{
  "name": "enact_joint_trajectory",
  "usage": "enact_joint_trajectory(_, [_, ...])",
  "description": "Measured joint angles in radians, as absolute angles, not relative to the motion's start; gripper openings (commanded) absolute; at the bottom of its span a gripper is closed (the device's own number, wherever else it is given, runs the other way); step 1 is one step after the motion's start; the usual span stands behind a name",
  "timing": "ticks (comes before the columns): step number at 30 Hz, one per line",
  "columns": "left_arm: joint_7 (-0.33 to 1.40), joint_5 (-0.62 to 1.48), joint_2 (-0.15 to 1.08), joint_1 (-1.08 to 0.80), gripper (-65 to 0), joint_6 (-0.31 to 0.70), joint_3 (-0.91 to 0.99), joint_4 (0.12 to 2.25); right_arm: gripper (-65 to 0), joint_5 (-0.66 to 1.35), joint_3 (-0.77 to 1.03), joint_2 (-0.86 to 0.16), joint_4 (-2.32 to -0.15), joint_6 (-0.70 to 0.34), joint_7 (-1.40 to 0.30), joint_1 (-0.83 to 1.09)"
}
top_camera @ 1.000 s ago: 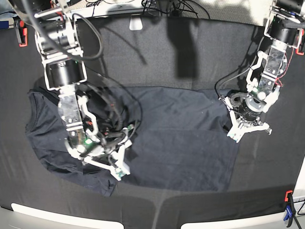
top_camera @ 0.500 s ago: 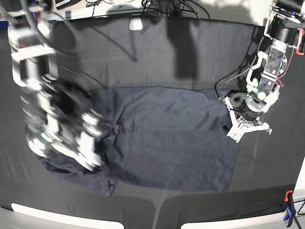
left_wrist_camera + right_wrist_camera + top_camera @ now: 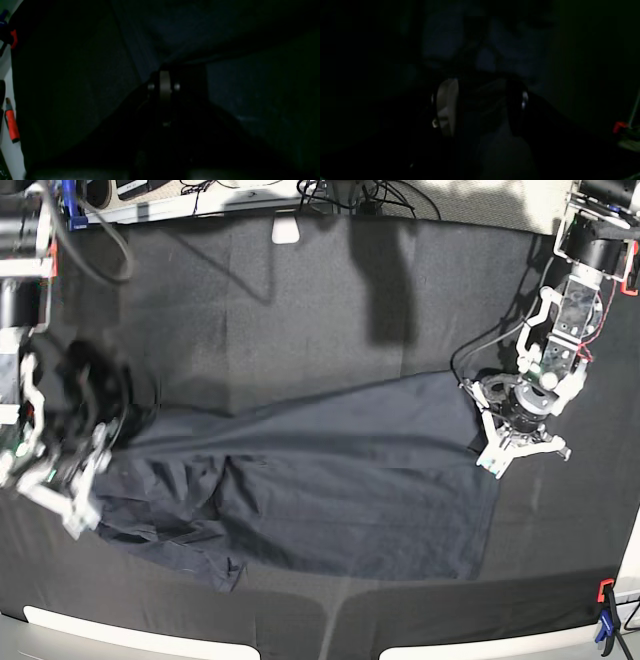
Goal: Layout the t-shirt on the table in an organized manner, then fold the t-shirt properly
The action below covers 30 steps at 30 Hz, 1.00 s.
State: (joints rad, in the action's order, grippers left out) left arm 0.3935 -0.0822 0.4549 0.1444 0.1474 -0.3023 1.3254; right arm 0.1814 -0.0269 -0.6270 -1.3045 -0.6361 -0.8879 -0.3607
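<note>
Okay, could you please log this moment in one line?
left hand: shut on t-shirt | right hand: at shirt's other side | shirt: unfolded, rumpled

"Any lettering, label, brand or number visible across the base view and both wrist views?"

"None legible; no printed word or sign can be read in any view."

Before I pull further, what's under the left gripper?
The t-shirt lies under the left gripper, a fold meeting its tips. The cloth directly beneath its fingers is covered, so I can't tell how many layers are there.
</note>
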Motion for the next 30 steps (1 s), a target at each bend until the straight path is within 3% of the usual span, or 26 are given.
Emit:
enact_joint_trajectory(8, [0.521, -0.196, 0.458, 0.144, -65.0, 0.149, -0.302, 1.325, -35.5, 0.375, -0.026, -0.627, -1.305, -0.657, -1.022, -0.413])
enact_joint_trajectory(12, [0.442, -0.208, 0.487, 0.144, -37.6, 0.149, -0.302, 1.325, -35.5, 0.372, -0.026, -0.635, -1.305, -0.659, -1.023, -0.413])
enact_joint_trajectory(14, [0.403, -0.207, 0.506, 0.144, -32.6, 0.146, -0.302, 1.325, -35.5, 0.372, -0.026, -0.640, -1.305, -0.659, -1.023, -0.413])
enact_joint_trajectory(19, [0.391, -0.202, 0.519, 0.154, -32.3, 0.026, -0.302, 1.326, -35.5, 0.372, -0.026, -0.645, -1.305, -0.659, -1.060, -0.413])
enact_joint_trajectory(25, [0.581, -0.140, 0.525, 0.166, -32.3, 0.014, -0.302, 1.364, -35.5, 0.426, -0.026, -0.646, -1.305, -0.659, -1.144, -0.410])
enact_joint_trajectory(30, [0.573, 0.001, 0.512, 0.167, -32.3, 0.010, -0.302, 1.464, -35.5, 0.446, -0.028, -0.681, -1.305, -0.659, -1.140, -0.355])
